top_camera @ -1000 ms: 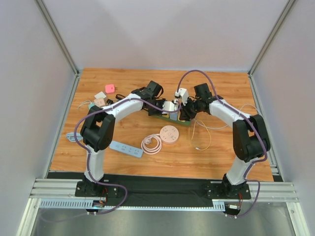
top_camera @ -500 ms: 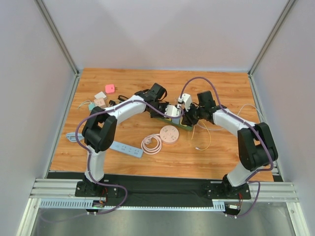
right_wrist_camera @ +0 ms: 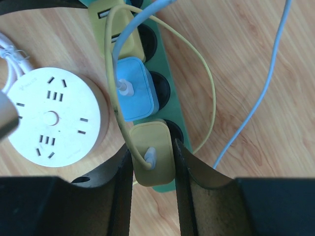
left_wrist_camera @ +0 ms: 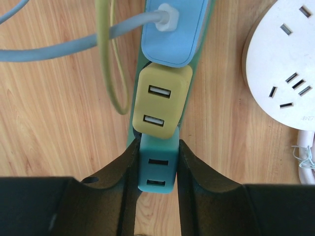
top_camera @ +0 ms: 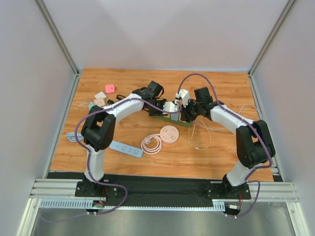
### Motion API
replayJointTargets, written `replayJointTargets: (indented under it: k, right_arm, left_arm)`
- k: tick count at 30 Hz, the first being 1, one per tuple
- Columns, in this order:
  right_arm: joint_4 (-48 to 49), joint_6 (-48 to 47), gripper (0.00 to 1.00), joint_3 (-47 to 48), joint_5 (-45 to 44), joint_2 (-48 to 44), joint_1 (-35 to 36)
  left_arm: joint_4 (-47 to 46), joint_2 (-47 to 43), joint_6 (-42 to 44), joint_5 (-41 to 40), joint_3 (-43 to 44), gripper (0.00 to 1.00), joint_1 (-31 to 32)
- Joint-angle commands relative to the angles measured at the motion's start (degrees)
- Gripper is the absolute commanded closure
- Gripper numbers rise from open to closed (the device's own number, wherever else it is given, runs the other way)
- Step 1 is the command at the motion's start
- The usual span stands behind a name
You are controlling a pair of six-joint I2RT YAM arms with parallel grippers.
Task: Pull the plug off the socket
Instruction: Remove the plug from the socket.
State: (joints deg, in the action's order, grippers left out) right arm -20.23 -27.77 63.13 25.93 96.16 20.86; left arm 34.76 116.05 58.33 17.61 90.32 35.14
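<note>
On the wooden table (top_camera: 221, 147) lies the green power strip (right_wrist_camera: 161, 65), its row filled end to end: a teal adapter (left_wrist_camera: 157, 169), next a yellow USB adapter (left_wrist_camera: 160, 105), then a blue adapter (left_wrist_camera: 170, 42) with a pale cable (left_wrist_camera: 74, 45), and last the yellow plug (right_wrist_camera: 160, 137) (a yellow cord (right_wrist_camera: 212, 98) loops from it); the left gripper (left_wrist_camera: 157, 152) is clamped on the teal adapter's sides; the right gripper (right_wrist_camera: 152, 150) squeezes the yellow plug, which sits on the strip; a round white socket (right_wrist_camera: 54, 118) lies just beside.
</note>
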Motion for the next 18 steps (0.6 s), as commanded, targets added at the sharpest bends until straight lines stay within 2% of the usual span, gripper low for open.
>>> replayJointTargets:
  k: [1,4,6,10,13,14,18]
  right_arm:
    - [2.7,-6.5,1.00,-0.8,-4.9,-4.1,6.8]
    - [3.0,-9.2,1.00,-1.2,-9.0,-4.3,9.4]
    - [4.8,-11.2,1.00,-2.4,-14.6,-4.6,11.3]
    - [2.9,-9.2,1.00,-0.5,-12.9,-3.4,11.4]
    - [0.1,-4.3,1.00,1.8,0.4,-3.1,7.3]
    - [-3.6,-2.1,1.00,4.8,8.7,-2.5,6.0]
    - [-2.5,3.1,1.00,5.5,14.8,-2.0,2.8]
  left_arm:
    - [-0.7,4.6,-7.5,-1.7,-1.0,1.00,1.0]
    - [-0.6,4.9,-7.4,-1.9,-0.9,1.00,1.3]
    - [-0.6,4.9,-7.3,-2.0,-0.9,1.00,1.3]
    - [-0.5,5.0,-7.4,-2.0,-0.8,1.00,1.3]
    - [-0.6,4.9,-7.4,-2.0,-0.9,1.00,1.3]
    - [-0.6,4.9,-7.4,-2.0,-0.9,1.00,1.3]
    - [-0.6,4.9,-7.3,-2.0,-0.9,1.00,1.3]
